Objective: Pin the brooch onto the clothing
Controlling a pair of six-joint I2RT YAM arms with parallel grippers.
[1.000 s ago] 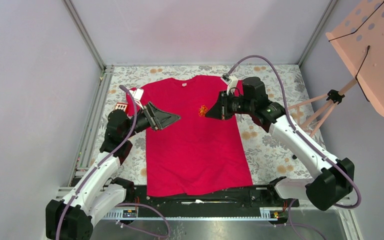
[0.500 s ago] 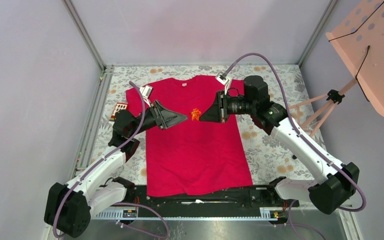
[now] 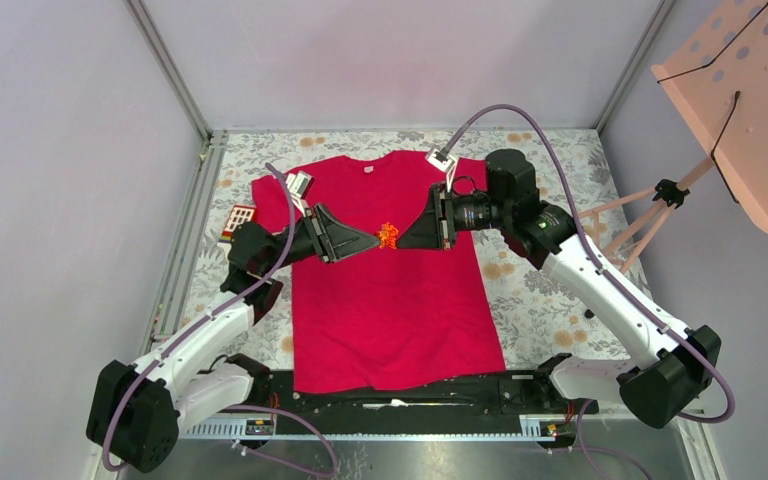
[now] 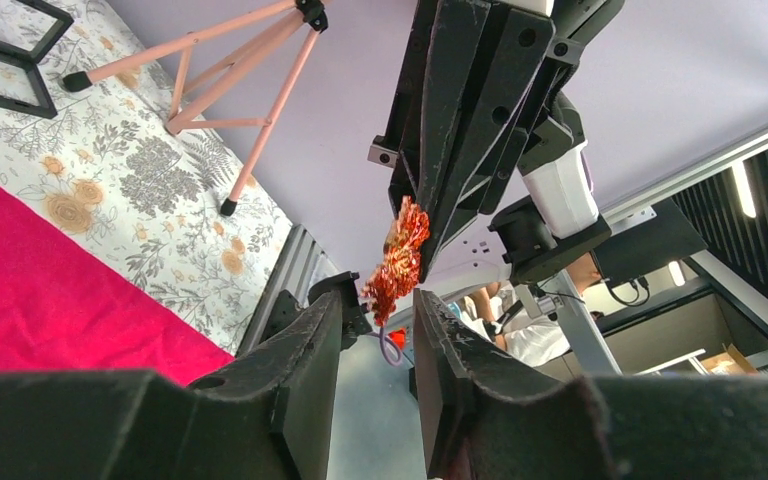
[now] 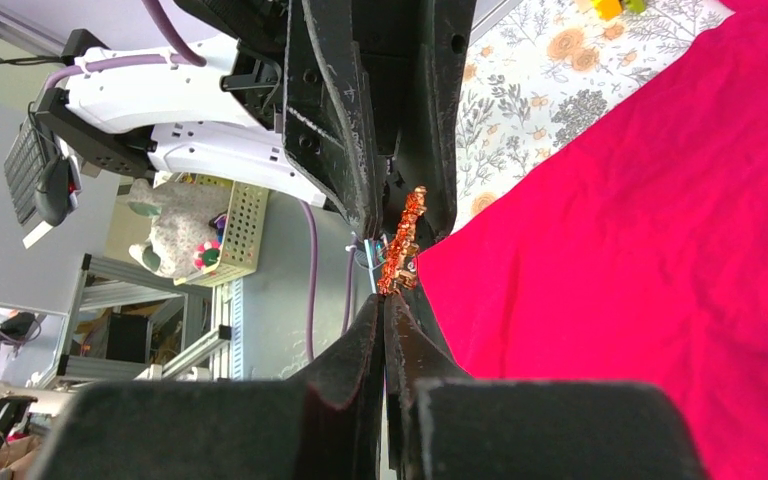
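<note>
The clothing, a red T-shirt (image 3: 390, 300), lies flat on the floral tablecloth (image 3: 540, 290). My right gripper (image 3: 400, 238) hangs above the shirt's chest, shut on the brooch (image 3: 388, 235), a small orange-and-yellow ornament. In the right wrist view the brooch (image 5: 402, 245) sticks out past the closed right gripper (image 5: 385, 297), over the shirt (image 5: 640, 200). My left gripper (image 3: 372, 239) faces it tip to tip from the left. In the left wrist view the left gripper (image 4: 378, 298) stands open with a narrow gap. The lower end of the brooch (image 4: 398, 258) sits just at that gap.
A small red-and-white card (image 3: 241, 215) lies left of the shirt's sleeve. A pink tripod (image 3: 640, 215) with a perforated pink board (image 3: 750, 90) stands at the right. Black square frames (image 4: 5, 45) lie on the tablecloth near the tripod's feet. Metal rails border the table.
The right gripper has carried the brooch left and a little nearer. The left gripper has moved right up to it, and its jaws have narrowed from wide open.
</note>
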